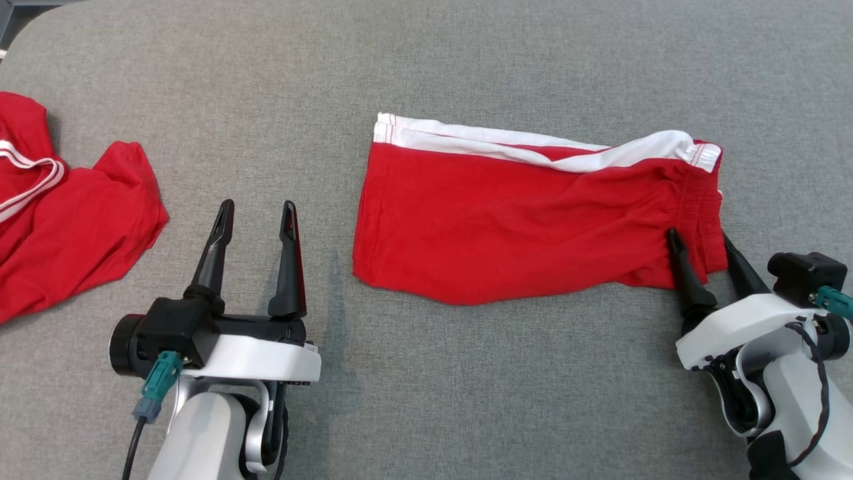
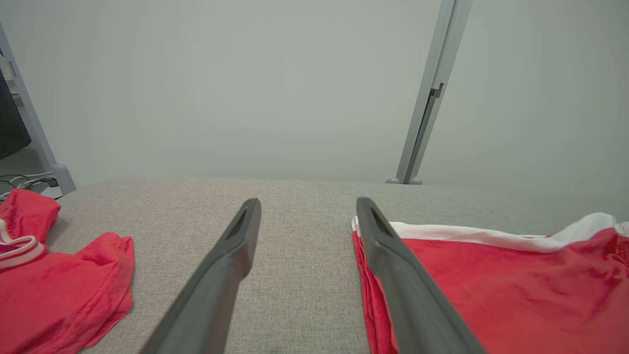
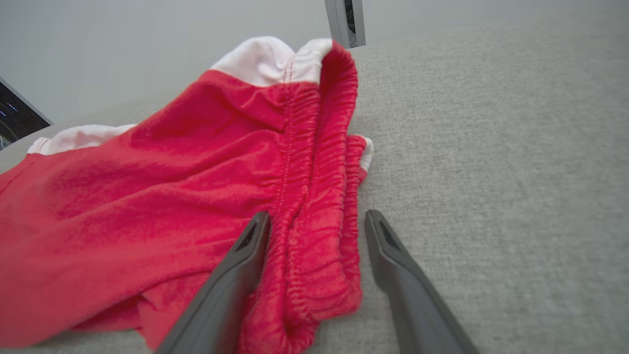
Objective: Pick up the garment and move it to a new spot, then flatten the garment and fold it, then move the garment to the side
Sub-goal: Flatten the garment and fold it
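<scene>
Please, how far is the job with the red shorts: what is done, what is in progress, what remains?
Done, it seems: the red shorts lie fairly flat on the grey surface, apparently folded once. In hand: the right gripper stands open astride the elastic waistband, not closed on it; the left gripper is open over bare surface. Left: grip, perhaps another fold, then move the shorts aside.

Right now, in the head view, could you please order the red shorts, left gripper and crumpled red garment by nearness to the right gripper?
1. red shorts: waistband between the right gripper's fingers.
2. left gripper: lower left.
3. crumpled red garment: far left edge.
</scene>
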